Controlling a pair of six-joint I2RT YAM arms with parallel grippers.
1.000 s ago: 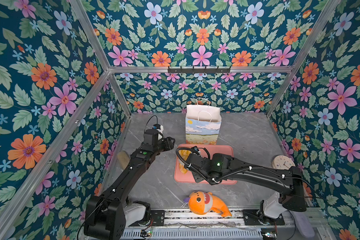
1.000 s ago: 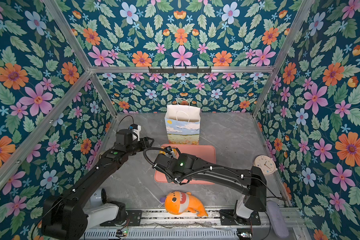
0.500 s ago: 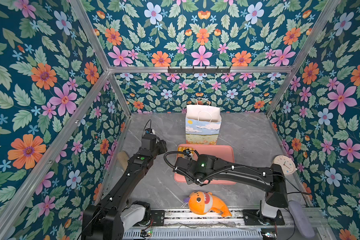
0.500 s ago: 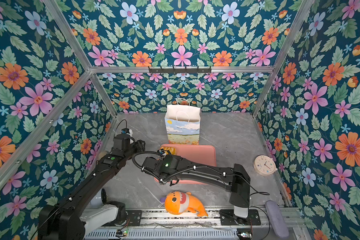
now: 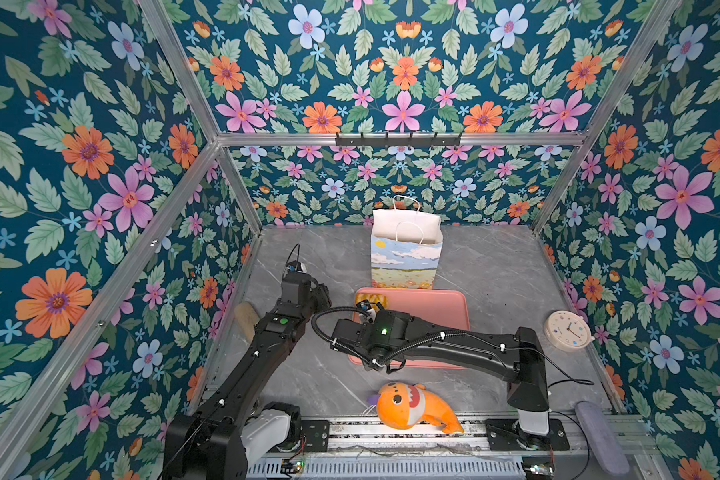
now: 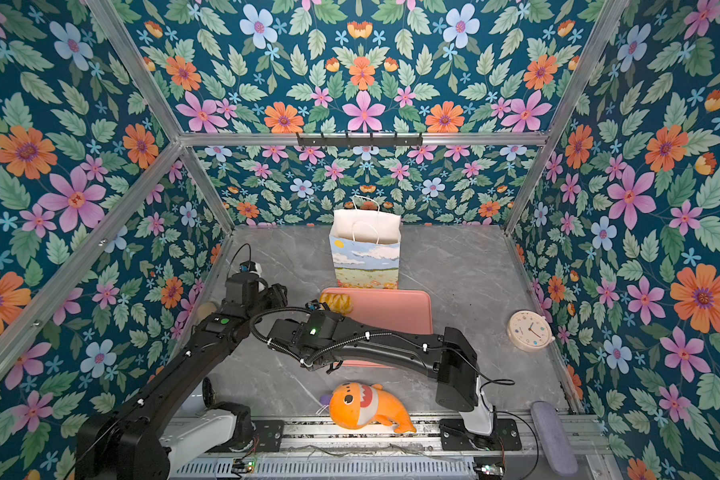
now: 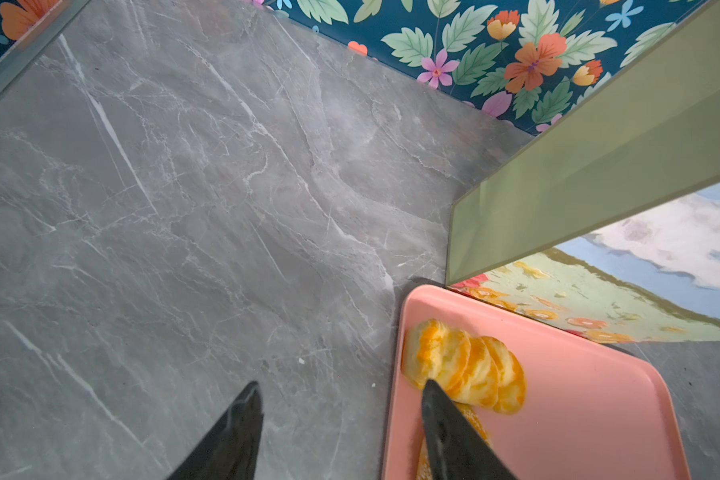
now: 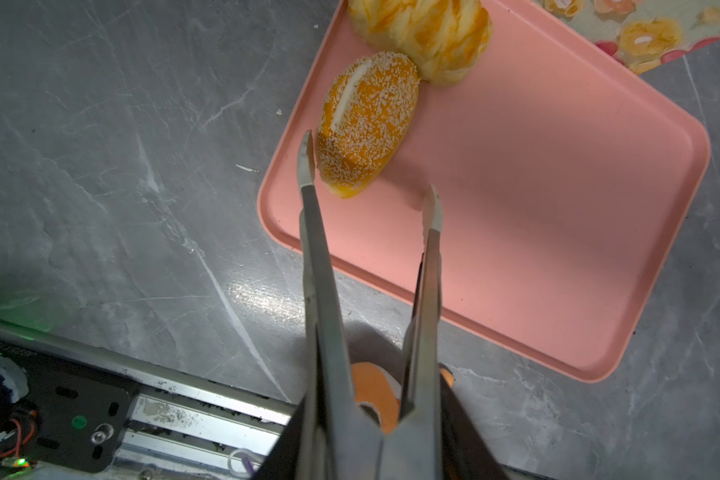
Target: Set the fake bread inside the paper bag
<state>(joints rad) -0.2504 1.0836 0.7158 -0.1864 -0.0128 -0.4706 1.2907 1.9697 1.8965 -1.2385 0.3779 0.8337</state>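
The paper bag (image 5: pixel 406 249) (image 6: pixel 366 253) stands upright and open at the back, just behind the pink tray (image 5: pixel 433 305) (image 6: pixel 395 309). Two pieces of the fake bread lie in the tray's far left corner. One is a striped croissant (image 5: pixel 368 298) (image 7: pixel 462 370) (image 8: pixel 425 33); the other is a sesame roll (image 8: pixel 366 120). My right gripper (image 8: pixel 368 180) hangs open over the tray. The roll's near end sits just inside its tips, close to one finger, and is not gripped. My left gripper (image 7: pixel 341 390) is open and empty, held left of the tray, clear of its rim.
An orange plush fish (image 5: pixel 412 409) lies by the front rail. A round clock (image 5: pixel 568 330) sits at the right wall, a tan block (image 5: pixel 246 318) at the left wall and a grey-purple oblong case (image 5: pixel 601 436) at the front right.
My right arm has swung left, bringing its wrist over the tray's left end, and its jaws have narrowed a little. My left gripper has drawn slightly left, off the tray.
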